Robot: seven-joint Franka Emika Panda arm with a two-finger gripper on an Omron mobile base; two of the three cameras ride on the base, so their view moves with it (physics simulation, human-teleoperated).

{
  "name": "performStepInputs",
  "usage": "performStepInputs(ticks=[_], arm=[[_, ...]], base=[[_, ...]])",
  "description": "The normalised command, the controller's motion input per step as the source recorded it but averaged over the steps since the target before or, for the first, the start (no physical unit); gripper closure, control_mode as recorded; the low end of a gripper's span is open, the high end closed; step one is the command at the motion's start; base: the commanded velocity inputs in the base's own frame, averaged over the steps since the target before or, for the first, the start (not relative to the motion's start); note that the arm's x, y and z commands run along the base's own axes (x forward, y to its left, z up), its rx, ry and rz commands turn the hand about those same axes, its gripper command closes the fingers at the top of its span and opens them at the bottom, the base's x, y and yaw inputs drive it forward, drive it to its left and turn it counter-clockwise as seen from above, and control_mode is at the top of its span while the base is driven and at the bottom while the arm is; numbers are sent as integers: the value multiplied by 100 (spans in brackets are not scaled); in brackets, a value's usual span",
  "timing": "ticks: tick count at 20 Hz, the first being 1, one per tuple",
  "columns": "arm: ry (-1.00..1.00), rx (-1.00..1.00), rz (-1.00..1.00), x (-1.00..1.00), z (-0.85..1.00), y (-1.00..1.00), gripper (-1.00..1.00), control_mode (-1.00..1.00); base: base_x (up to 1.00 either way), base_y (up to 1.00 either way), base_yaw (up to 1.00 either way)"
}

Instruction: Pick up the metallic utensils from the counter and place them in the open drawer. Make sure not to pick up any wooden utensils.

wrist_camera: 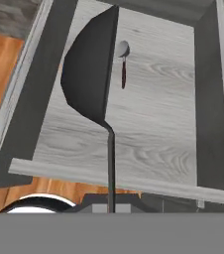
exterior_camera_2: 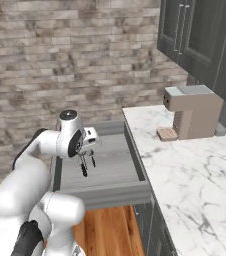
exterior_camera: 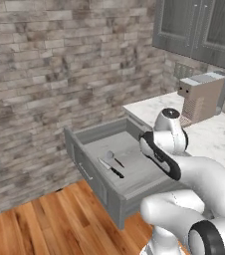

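The open drawer [exterior_camera: 100, 191] [exterior_camera_2: 107, 194] [wrist_camera: 153, 124] juts from the white marble counter [exterior_camera: 215, 135] [exterior_camera_2: 185, 170]. On its grey floor lie a slim spoon [exterior_camera: 110, 156] [wrist_camera: 123, 52] and a black-handled knife [exterior_camera: 112, 170]. My gripper [exterior_camera_2: 86, 149] hangs over the drawer, shut on the thin stem of a dark utensil with a deep rounded bowl. The bowl points away from the hand and hides the drawer floor to the left of the spoon in the hand view. The wooden utensils are out of view.
A tan coffee machine [exterior_camera: 201, 97] [exterior_camera_2: 192, 117] stands on the counter by the wall. Grey wall cabinets [exterior_camera: 199, 25] [exterior_camera_2: 200, 35] hang above it. A brick wall [exterior_camera: 59, 74] runs behind the drawer, with wooden floor [exterior_camera: 45, 224] below.
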Motion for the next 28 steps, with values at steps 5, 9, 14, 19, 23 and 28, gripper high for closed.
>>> performStepInputs(ticks=[5, 9, 14, 19, 23, 28], arm=[[4, -1, 0, 69, -63, 0, 100, -100], [4, 0, 0, 74, -57, 0, 100, -100], [8, 0, 0, 68, -43, 0, 100, -100], [5, 0, 0, 53, -26, 0, 100, -100], [7, 0, 0, 51, -49, 0, 100, -100], [3, 0, 0, 43, -55, -1, 100, -100]], base=[[0, 0, 0], [0, 0, 0], [0, 0, 0], [0, 0, 0], [0, 0, 0], [0, 0, 0]])
